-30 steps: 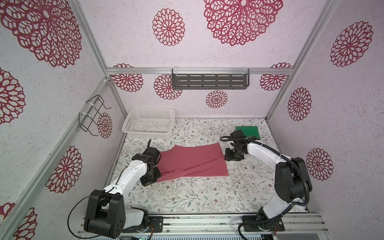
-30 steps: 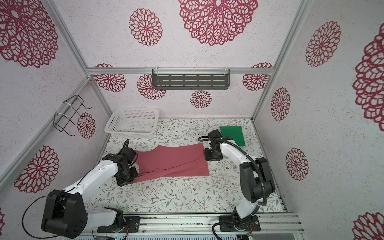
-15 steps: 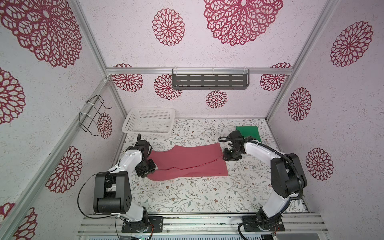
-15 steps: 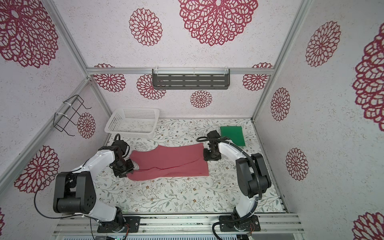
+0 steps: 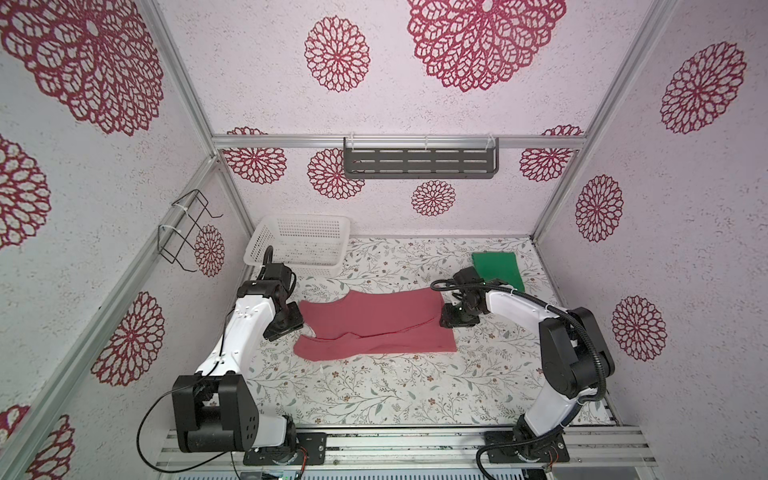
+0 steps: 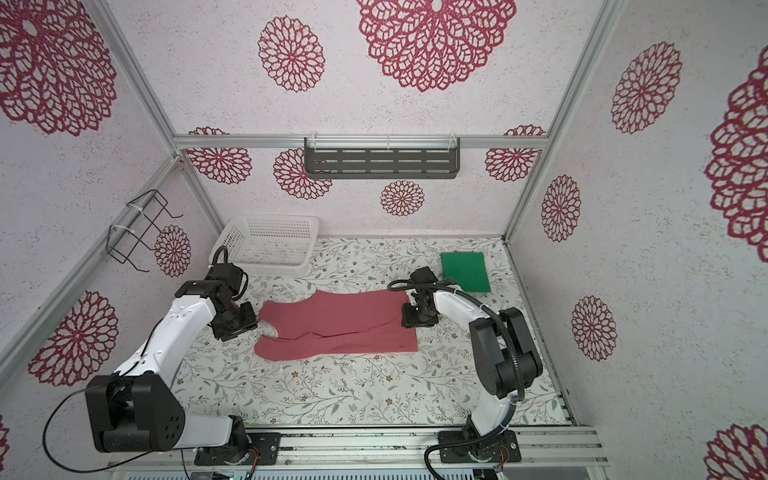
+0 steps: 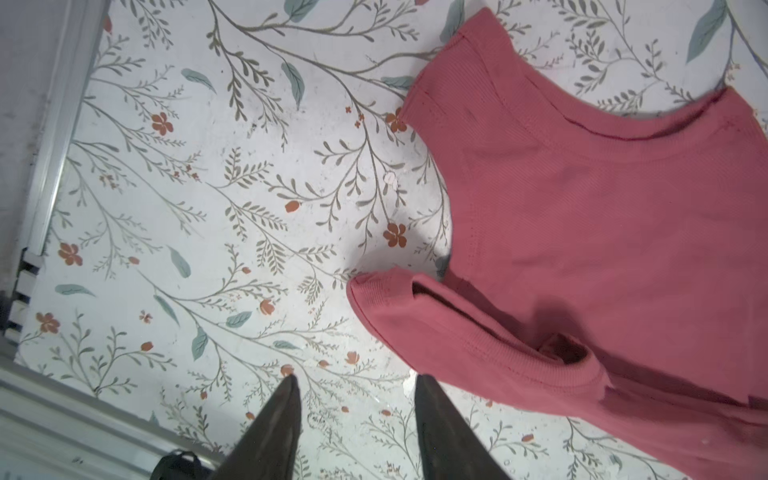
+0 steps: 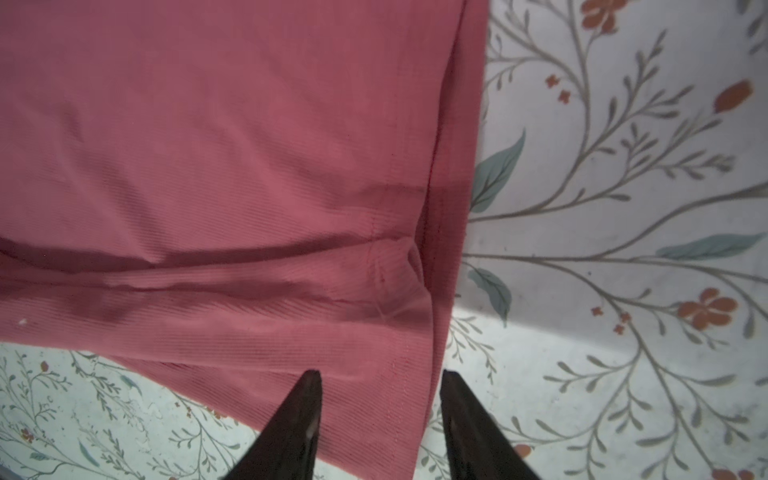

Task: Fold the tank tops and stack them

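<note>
The flowered counter carries both tops. The rose-red tank top lies mid-counter, spread lengthwise and partly doubled over, with its straps toward the left arm and its hem toward the right. The green tank top sits folded small in the far right corner, well apart. The red one looks like light, limp knit that will sag and wrinkle, so stitched edges seem the best hold: a strap end and a hem corner. The left claw stands apart over bare counter just beside a strap. The right claw stands apart over the hem, gripping nothing.
</note>
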`<state>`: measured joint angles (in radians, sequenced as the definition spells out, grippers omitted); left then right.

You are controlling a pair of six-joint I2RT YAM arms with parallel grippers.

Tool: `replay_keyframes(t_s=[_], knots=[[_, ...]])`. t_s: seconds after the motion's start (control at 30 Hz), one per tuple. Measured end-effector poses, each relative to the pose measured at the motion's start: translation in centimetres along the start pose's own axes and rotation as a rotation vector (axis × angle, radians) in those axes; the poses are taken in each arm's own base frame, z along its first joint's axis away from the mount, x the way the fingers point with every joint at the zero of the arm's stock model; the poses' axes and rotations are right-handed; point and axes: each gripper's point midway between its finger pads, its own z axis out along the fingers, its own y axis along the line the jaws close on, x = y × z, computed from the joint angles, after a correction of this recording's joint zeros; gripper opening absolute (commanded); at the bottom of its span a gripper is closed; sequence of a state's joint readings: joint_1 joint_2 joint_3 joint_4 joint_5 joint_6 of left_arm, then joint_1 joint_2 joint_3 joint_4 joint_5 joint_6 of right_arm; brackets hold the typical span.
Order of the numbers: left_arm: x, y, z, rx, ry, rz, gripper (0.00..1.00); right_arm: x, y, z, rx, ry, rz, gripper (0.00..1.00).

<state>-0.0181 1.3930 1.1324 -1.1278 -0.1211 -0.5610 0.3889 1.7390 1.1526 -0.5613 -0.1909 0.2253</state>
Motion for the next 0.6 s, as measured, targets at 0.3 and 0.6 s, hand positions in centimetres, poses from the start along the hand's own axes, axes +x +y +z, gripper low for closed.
replay_keyframes(t_s=[0.3,0.6], knots=[[6.2,0.1,5.9,-0.006,0.163,-0.019,0.6,-1.7,0.3,2.3,-0.022,-0.006,-0.004,0.12],[4.6,-1.8,8.1,0.06,0.129,-0.056,0.07,-1.8,0.3,2.2,-0.023,-0.011,-0.002,0.0]])
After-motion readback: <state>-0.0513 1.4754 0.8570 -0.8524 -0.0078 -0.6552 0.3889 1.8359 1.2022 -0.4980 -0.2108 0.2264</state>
